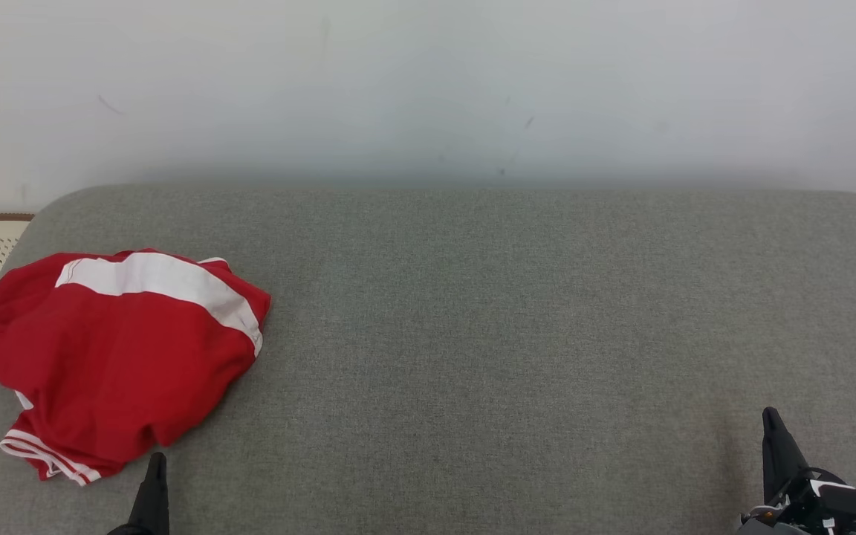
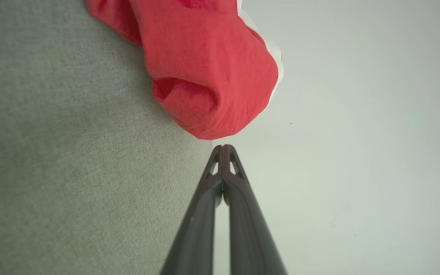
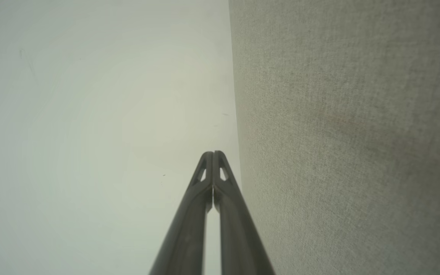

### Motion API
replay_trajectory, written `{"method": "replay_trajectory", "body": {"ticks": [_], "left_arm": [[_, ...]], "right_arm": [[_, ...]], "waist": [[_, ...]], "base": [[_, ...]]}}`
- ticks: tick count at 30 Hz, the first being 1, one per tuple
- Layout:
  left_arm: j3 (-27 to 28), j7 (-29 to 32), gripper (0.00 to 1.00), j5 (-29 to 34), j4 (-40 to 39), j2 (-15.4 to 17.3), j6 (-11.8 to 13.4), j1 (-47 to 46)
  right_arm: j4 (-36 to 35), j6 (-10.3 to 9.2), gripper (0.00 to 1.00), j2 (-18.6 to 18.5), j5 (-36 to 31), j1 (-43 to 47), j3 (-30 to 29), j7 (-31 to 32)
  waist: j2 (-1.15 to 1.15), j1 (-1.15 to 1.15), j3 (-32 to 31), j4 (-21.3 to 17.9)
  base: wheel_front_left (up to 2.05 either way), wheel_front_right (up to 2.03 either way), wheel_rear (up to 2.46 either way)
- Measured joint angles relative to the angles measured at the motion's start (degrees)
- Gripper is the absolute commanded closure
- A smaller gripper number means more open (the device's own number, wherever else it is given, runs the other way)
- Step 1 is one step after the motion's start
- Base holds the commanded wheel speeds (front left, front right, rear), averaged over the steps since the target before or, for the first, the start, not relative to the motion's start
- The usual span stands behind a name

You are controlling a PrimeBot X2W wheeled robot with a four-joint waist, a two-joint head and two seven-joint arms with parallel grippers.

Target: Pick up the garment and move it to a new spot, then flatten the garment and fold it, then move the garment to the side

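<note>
Head view: bunched red garment [image 1: 112, 357] whole; wrist views: left pincer [image 2: 224, 147], right pincer [image 3: 213, 152] tips together.

text: none legible | labels: none | numbers: none

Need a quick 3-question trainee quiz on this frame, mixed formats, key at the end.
1. True or false: the left claw is gripping the red garment.
2. On which part of the grey cushion does the garment lie? A) the robot's left B) the centre C) the robot's right
3. Fill in: the right claw is ____ (open/shut).
Key: 1 false, it is shut just short of the cloth; 2 A; 3 shut.
</note>
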Motion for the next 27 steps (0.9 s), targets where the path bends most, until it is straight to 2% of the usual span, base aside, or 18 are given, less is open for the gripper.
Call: {"method": "replay_trajectory", "body": {"ticks": [27], "left_arm": [[0.0,0.0,1.0,0.0,-0.01,0.0,0.0,0.0]], "right_arm": [[0.0,0.0,1.0,0.0,0.0,0.0,0.0,0.0]], "waist": [[0.0,0.0,0.0,0.0]], "base": [[0.0,0.0,0.0]]}}
